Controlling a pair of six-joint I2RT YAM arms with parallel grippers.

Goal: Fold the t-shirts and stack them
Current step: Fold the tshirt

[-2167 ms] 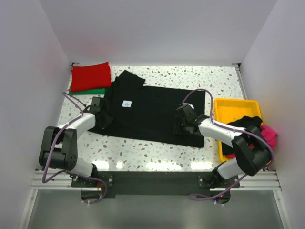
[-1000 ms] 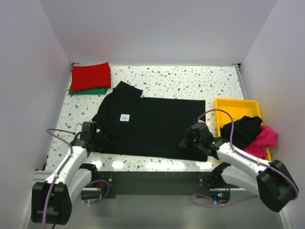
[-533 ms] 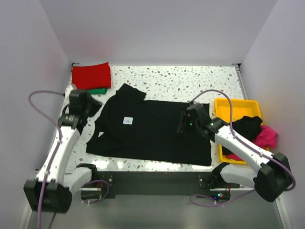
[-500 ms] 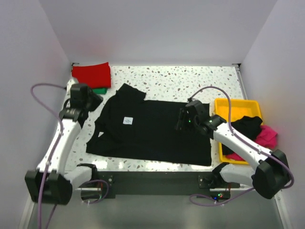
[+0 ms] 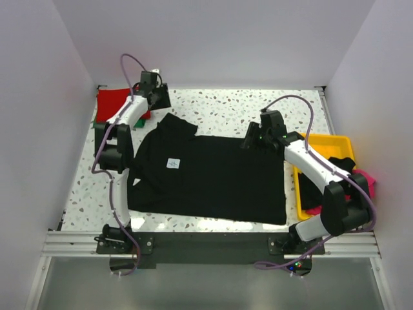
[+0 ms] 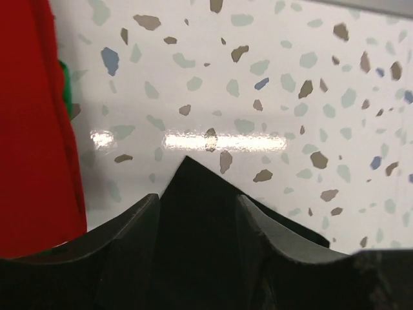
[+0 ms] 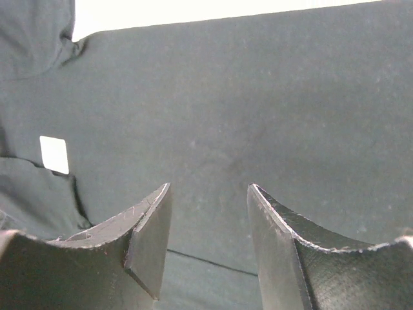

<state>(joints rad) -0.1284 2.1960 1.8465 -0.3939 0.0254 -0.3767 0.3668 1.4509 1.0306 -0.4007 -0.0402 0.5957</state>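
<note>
Both empty, parted: left gripper [image 5: 162,100], right gripper [image 5: 252,139] | yellow tray [image 5: 308,150] beside black t-shirt [image 5: 213,181]

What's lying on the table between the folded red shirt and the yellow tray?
In the top view, the black t-shirt lies spread flat between the red shirt and the yellow tray.

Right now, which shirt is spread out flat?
The black shirt with the white label, lying open mid-table. Red shirt and green shirt lie folded far left; pink shirt and second black shirt bunch at the yellow tray.
</note>
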